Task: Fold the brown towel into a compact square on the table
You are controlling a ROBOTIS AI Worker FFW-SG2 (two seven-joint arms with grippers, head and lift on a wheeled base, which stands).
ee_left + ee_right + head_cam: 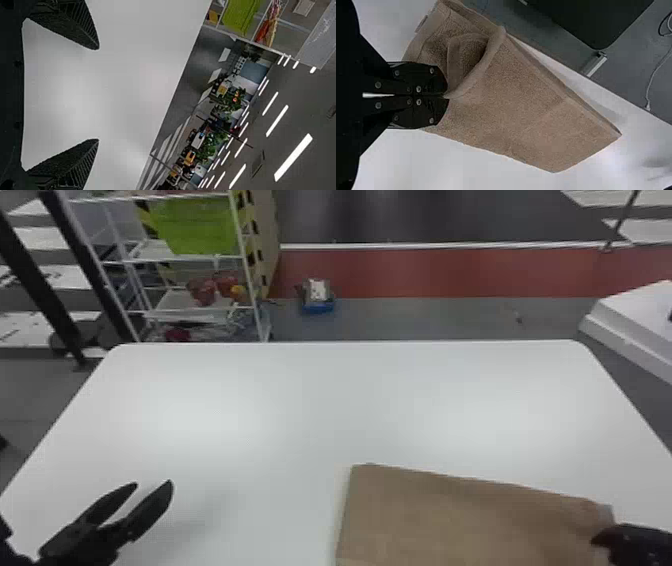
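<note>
Head view: one table (330,400), smooth matt white, corners rounded, spanning the frame from mid-height to the bottom edge. One wire rack (195,310), white, upright, upper left of the frame, holding a lime-green item (197,225).

One brown towel (465,520), lower right of the frame, on the table; napped terry cloth, oblong, folded in layers, stitched hem. Its far edge slants gently down toward the right of the frame. Long axis, per the right wrist view: from the pinched, rolled end out to a flatter, square-cornered far end. The pinched end is rumpled, with a curled pocket of cloth.

Two grippers, black, hard-surfaced. Left gripper (153,485), lower left of the frame, above the table: tapered fingers, jaws parted and empty. Right gripper (597,540), lower right corner: jaws clenched on a fold of the towel.

One tag (605,511), small, pale, at the towel's edge, near the right gripper.
</note>
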